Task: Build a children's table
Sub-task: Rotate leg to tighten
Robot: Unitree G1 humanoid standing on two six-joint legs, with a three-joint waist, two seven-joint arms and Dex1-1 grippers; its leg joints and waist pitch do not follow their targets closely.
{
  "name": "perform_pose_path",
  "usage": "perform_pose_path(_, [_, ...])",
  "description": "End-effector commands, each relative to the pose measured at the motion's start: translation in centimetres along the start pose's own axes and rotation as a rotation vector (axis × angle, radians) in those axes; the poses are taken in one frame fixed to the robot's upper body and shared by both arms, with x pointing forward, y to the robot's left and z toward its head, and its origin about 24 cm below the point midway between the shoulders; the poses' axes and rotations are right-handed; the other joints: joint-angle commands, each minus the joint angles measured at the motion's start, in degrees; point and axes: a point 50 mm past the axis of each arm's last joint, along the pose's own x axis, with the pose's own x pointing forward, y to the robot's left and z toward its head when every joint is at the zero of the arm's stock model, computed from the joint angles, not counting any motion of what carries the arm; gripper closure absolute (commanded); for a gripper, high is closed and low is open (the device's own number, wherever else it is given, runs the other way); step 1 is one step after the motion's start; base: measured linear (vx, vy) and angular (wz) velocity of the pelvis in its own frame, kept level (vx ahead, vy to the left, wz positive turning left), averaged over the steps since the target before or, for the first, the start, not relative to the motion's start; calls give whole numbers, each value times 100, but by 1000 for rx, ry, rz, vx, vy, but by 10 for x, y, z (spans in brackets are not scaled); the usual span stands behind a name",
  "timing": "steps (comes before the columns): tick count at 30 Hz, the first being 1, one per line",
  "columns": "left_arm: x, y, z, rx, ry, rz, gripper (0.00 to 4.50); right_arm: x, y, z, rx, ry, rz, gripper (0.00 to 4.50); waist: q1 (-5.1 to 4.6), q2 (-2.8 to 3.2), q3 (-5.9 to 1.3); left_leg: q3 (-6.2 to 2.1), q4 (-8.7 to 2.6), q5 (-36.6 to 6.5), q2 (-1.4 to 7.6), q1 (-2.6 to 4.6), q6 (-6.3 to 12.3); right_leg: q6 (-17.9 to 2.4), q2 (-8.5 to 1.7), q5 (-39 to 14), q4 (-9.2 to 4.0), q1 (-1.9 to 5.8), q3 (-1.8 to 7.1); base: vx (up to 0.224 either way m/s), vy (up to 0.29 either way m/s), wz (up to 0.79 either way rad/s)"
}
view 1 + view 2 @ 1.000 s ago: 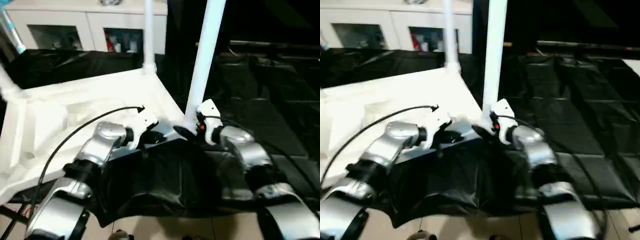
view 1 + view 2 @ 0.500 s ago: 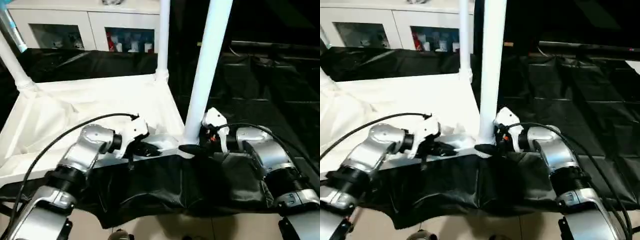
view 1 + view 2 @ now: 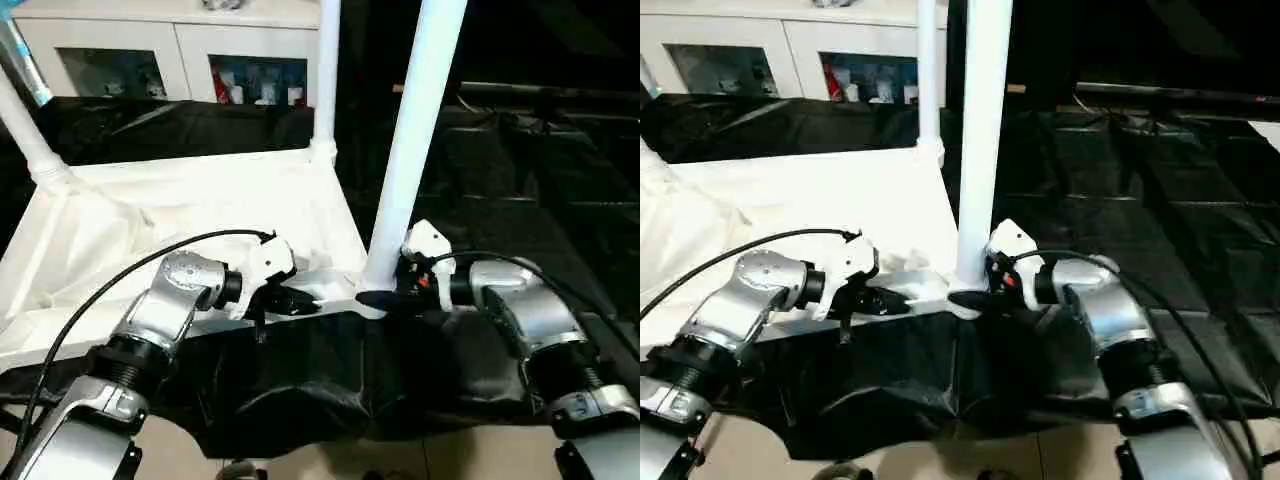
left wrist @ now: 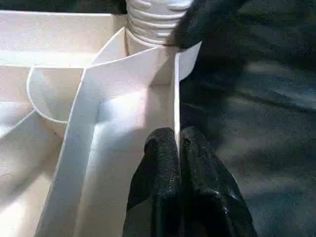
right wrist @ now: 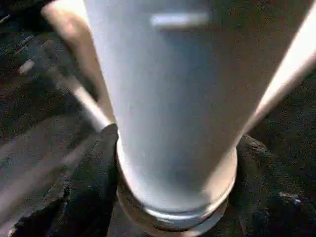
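Tabletop (image 3: pixel 200 200): upside down on black sheet (image 3: pixel 330 380), ribs up. Left gripper (image 3: pixel 290 298): jaws pinching tabletop's near rim. Near-corner leg (image 3: pixel 410 150): upright in its socket. Right gripper (image 5: pixel 170 187): jaws spread around leg base.
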Motion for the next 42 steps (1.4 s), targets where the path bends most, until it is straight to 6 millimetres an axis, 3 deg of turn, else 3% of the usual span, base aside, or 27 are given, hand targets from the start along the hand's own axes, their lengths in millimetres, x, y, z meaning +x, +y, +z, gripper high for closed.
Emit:
perform_pose_path(1, [12,5,24,24,-73,59,450,16,3,1,50,-38,-94,175,-44,-43,-405,-96,-395,-1524,106,132,24,-806,-331,-2534,-500,311,244,0,0,0])
perform_pose_path(2, [16,7,26,11,-75,101,450,23,2,1,96,-51,-164,175,-40,-37,-420,-111,-398,-1519,111,118,2,-762,-343,-2571,-484,347,237,0,0,0])
perform_pose_path(3, [18,9,28,5,-75,126,450,27,2,0,124,-56,-201,175,-70,-40,-415,-110,-410,-1497,116,103,2,-714,-334,-2556,-493,334,246,0,0,0])
perform_pose_path(4, [23,11,31,-6,-75,164,450,34,3,1,158,-66,-245,175,-57,-25,-422,-105,-397,-1535,111,139,23,-712,-331,-2539,-510,318,243,0,0,0])
perform_pose_path(9, [42,15,45,-52,-95,294,450,60,12,9,206,-69,-402,176,-92,-10,-432,-91,-395,-1495,104,136,22,-833,-310,-2207,-489,308,250,0,0,0])
perform_pose_path(12, [50,11,50,-16,-102,280,450,75,24,17,147,-96,-390,176,-77,1,-449,-81,-390,-1429,102,124,78,-920,-319,-1911,-454,328,260,0,0,0])
perform_pose_path(15, [50,6,48,9,-102,234,450,75,28,20,180,-136,-317,106,-67,-4,-455,-80,-394,-1370,107,104,180,-964,-309,-1706,-420,364,265,0,0,0])
perform_pose_path(17, [49,4,46,21,-103,203,450,75,29,21,197,-158,-281,98,-61,32,-457,-82,-391,-1319,113,103,226,-1039,-313,-1542,-401,369,267,0,0,0])
perform_pose_path(20, [47,2,44,34,-105,178,450,73,28,21,183,-160,-265,78,-86,17,-457,-80,-397,-1349,119,93,248,-1096,-306,-1458,-389,380,266,0,0,0])
perform_pose_path(24, [41,-5,37,68,-111,89,450,64,25,19,107,-138,-204,42,-107,14,-449,-91,-403,-1400,124,76,261,-1094,-318,-1534,-394,400,263,0,0,0])
perform_pose_path(25, [35,-8,31,77,-97,38,450,54,21,15,57,-120,-146,29,-128,36,-443,-94,-409,-1477,133,110,223,-1114,-313,-1640,-405,373,263,0,0,0])
perform_pose_path(27, [31,-9,27,79,-90,18,450,46,18,13,33,-115,-120,29,-125,35,-437,-92,-410,-1529,146,91,247,-1119,-314,-1620,-400,387,275,0,0,0])
perform_pose_path(30, [24,-10,23,90,-83,-7,450,32,13,10,3,-108,-77,29,-103,48,-432,-83,-408,-1569,146,116,249,-1122,-300,-1637,-412,367,275,0,0,0])
perform_pose_path(35, [3,-15,11,111,-71,-109,450,-2,8,4,-61,-52,90,29,-11,57,-434,-82,-411,-1548,168,110,254,-1110,-298,-1624,-391,383,271,0,0,0])
perform_pose_path(41, [-8,-21,5,115,-55,-181,450,-15,11,-1,-93,15,202,29,9,54,-416,-79,-415,-1658,166,117,207,-1057,-301,-1904,-420,353,276,0,0,0])
perform_pose_path(42, [-11,-22,3,115,-48,-202,450,-16,13,-2,-102,27,226,54,5,58,-413,-90,-424,-1701,168,110,178,-1029,-301,-1977,-421,358,271,0,0,0])
